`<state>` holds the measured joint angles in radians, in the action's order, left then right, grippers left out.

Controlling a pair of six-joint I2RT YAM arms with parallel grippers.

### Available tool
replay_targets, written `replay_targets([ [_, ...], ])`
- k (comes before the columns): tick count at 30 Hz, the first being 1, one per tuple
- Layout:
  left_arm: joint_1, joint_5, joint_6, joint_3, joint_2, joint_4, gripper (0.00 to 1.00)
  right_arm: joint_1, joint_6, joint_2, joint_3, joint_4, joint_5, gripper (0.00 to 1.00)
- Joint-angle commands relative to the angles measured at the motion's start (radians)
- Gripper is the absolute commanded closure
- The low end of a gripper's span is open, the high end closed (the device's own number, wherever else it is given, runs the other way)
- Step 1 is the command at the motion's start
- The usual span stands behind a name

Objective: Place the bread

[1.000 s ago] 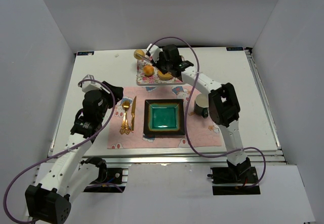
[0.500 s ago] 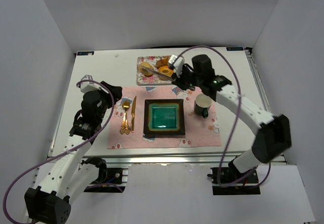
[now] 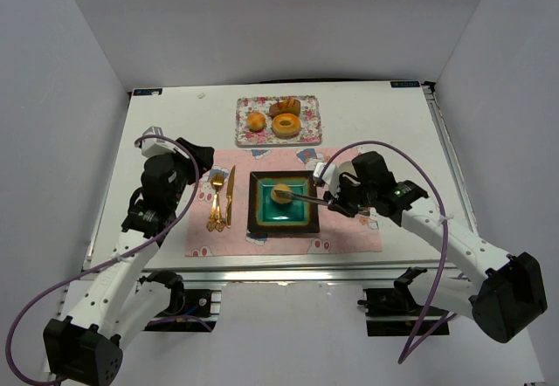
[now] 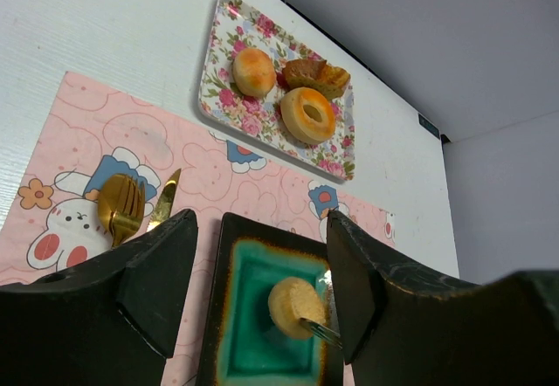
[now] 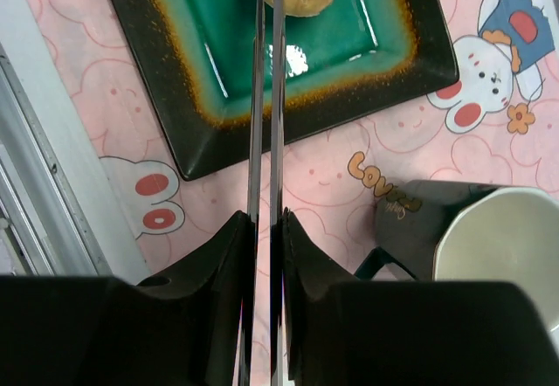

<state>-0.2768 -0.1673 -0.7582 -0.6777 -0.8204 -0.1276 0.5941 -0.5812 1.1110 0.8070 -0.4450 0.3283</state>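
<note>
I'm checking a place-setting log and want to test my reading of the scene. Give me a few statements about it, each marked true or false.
1. The bread is over the green plate, between the tips of the tongs that the right gripper holds. True.
2. The floral tray holds four items. False: it holds three, an orange bun, a donut and a brown pastry.
3. The left gripper is closed on the fork. False: it is open and empty, and the fork lies beside the knife.
4. The cup stands on the pink placemat. True.
</note>
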Motion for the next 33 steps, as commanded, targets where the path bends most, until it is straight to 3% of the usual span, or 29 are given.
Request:
replay_targets([
  [1, 0.004, 0.035, 0.011, 0.006, 0.001, 0.016, 0.29, 0.0, -0.011, -0.007, 0.004, 0.035, -0.018, 1.0],
  [5, 0.004, 0.029, 0.007, 0.018, 0.024, 0.009, 0.29, 0.0, -0.022, -0.002, -0.005, 0.009, -0.011, 0.9],
  [6, 0.004, 0.029, 0.003, 0.021, 0.029, 0.009, 0.29, 0.0, -0.035, 0.001, -0.003, 0.002, -0.008, 0.8],
  [9, 0.004, 0.026, -0.007, 0.035, 0.044, 0.008, 0.29, -0.001, -0.049, -0.019, 0.001, -0.024, 0.012, 0.65],
  [15, 0.004, 0.015, -0.024, 0.052, 0.075, 0.01, 0.29, -0.002, -0.058, -0.057, 0.024, -0.052, 0.044, 0.54],
  [23, 0.004, 0.017, -0.016, 0.035, 0.073, -0.003, 0.29, 0.0, 0.003, -0.088, 0.133, -0.057, 0.048, 0.58],
  [26, 0.004, 0.034, -0.016, 0.035, 0.063, 0.014, 0.31, -0.028, 0.084, -0.083, 0.198, -0.023, 0.012, 0.75],
  [27, 0.004, 0.043, -0.018, 0.038, 0.058, 0.022, 0.34, -0.095, 0.111, -0.076, 0.225, -0.012, 0.023, 0.86],
  [29, 0.004, 0.08, -0.02, 0.043, 0.035, 0.049, 0.69, -0.192, 0.171, -0.053, 0.256, 0.009, 0.069, 0.98],
  [31, 0.004, 0.103, -0.026, 0.044, 0.014, 0.068, 1.0, -0.344, 0.256, -0.013, 0.28, 0.022, 0.063, 1.0],
  [33, 0.004, 0.152, -0.024, 0.044, -0.023, 0.088, 1.0, -0.463, 0.306, 0.001, 0.259, 0.09, 0.023, 1.0],
])
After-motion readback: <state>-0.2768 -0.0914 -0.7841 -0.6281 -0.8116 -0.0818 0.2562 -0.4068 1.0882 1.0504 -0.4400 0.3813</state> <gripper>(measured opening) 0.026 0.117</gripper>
